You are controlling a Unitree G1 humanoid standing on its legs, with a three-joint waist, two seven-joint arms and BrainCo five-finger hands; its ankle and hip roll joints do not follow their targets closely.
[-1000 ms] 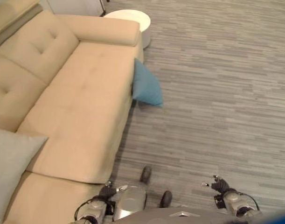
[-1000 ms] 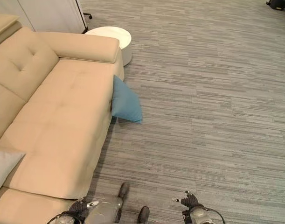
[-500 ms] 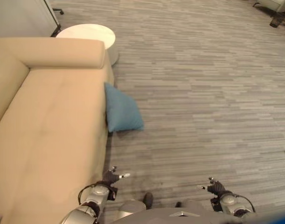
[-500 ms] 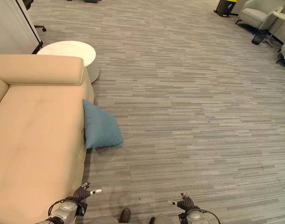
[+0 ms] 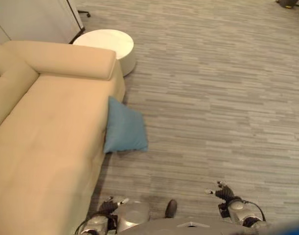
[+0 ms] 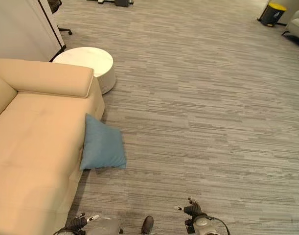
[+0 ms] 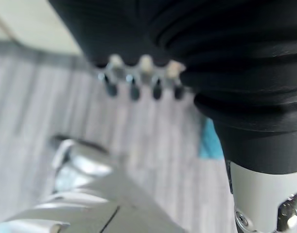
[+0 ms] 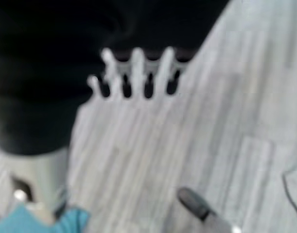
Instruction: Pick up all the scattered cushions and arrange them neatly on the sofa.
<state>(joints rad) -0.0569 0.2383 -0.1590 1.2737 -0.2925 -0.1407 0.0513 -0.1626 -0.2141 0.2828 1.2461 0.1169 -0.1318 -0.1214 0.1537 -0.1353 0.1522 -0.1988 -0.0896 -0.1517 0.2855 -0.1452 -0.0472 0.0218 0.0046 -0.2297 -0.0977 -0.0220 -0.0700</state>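
The beige sofa [image 5: 46, 142] occupies the 9 o'clock side of the head view, with a round white table [image 5: 106, 43] at 11 o'clock just past its armrest. A blue cushion [image 5: 124, 131] sits on the grey floor [image 5: 222, 107] slightly left of centre, propped against the sofa's front edge and touching it. The left hand [image 5: 112, 202] hangs at 7 o'clock beside the sofa, fingers relaxed and holding nothing, and the right hand [image 5: 221, 192] hangs at 5 o'clock over the floor, fingers likewise loosely spread and empty, both well apart from the cushion.
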